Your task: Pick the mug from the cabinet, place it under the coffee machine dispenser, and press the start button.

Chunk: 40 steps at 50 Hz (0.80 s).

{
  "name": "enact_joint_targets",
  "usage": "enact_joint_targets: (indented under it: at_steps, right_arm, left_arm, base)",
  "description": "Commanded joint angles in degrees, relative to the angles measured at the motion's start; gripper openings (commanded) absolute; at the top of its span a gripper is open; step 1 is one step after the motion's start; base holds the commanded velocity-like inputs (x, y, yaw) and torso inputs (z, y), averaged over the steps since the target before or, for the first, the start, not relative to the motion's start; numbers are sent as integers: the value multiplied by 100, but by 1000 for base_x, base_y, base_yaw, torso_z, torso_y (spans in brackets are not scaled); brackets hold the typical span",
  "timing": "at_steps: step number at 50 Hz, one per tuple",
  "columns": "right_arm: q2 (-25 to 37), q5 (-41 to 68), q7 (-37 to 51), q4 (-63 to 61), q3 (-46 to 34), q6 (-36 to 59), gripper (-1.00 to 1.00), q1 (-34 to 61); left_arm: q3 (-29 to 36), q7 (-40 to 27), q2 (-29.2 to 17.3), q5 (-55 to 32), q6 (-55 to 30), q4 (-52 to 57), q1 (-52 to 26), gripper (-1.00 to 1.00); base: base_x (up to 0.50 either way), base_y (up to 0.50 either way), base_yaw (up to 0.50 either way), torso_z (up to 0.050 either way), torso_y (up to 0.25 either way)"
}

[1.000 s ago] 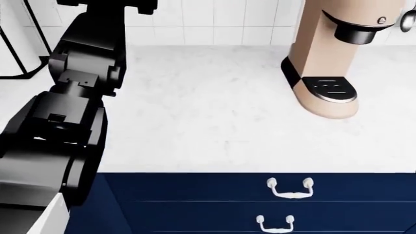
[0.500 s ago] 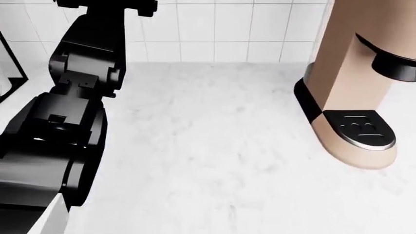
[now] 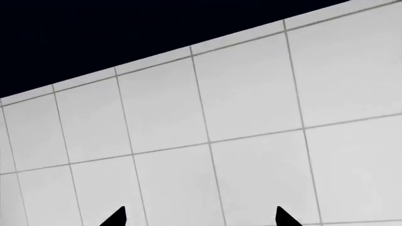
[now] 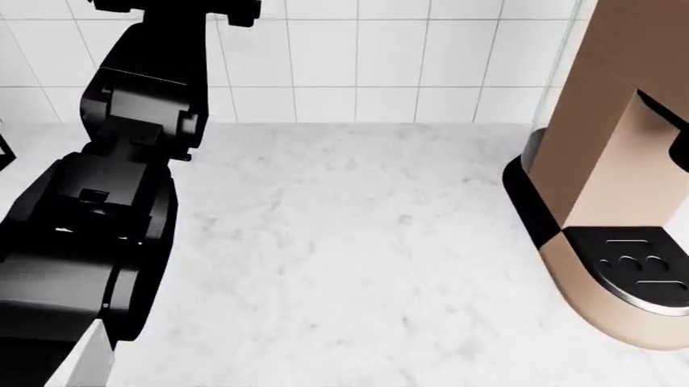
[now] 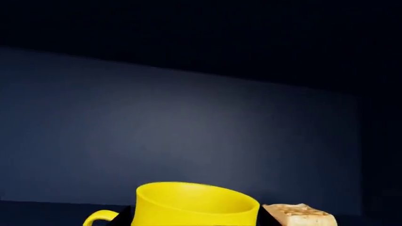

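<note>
In the right wrist view the bright yellow mug [image 5: 196, 203] stands upright inside the dark cabinet, its loop handle [image 5: 99, 218] to one side. My right gripper [image 5: 197, 215] has its black fingers pressed against the mug's two sides, shut on it. The right arm is out of the head view. The beige coffee machine [image 4: 603, 145] stands at the head view's right with its round drip tray [image 4: 646, 274] bare. Its black dispenser [image 4: 670, 109] is cut off by the edge. My left gripper [image 3: 201, 217] is open and empty, facing the tiled wall; its arm [image 4: 119, 185] fills the head view's left.
A beige waffle-like piece [image 5: 298, 215] lies on the cabinet shelf right beside the mug. The white marble counter [image 4: 344, 266] runs to the white tiled wall [image 4: 356, 56]. The dark underside of the cabinet [image 3: 94, 33] hangs above the left gripper.
The head view has closed in on the counter. The drawers have dropped out of sight and the coffee machine has slid right and grown larger. The left arm looks the same.
</note>
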Motion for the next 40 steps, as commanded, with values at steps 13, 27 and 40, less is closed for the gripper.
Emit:
enact_joint_targets:
  at_steps: [13,27,40]
  right_arm:
    - [161,-203,57,-861,-68,-611,-100,-450]
    - [177,-137,70,-954,-24,-661,-100,-483]
    - [1195,-603,-641,-5395,-597,3190,-100,-1335]
  left_arm:
    - [23,-36,14,17,47,2,17,100]
    - [46,-39,31,13,61,2,50,100]
    - [-39,-94,22,-30,170,1,363,100]
  base:
    - [-154,0,0,0,0]
    - [-500,0,0,0,0]
    - [0,0,0,0,0]
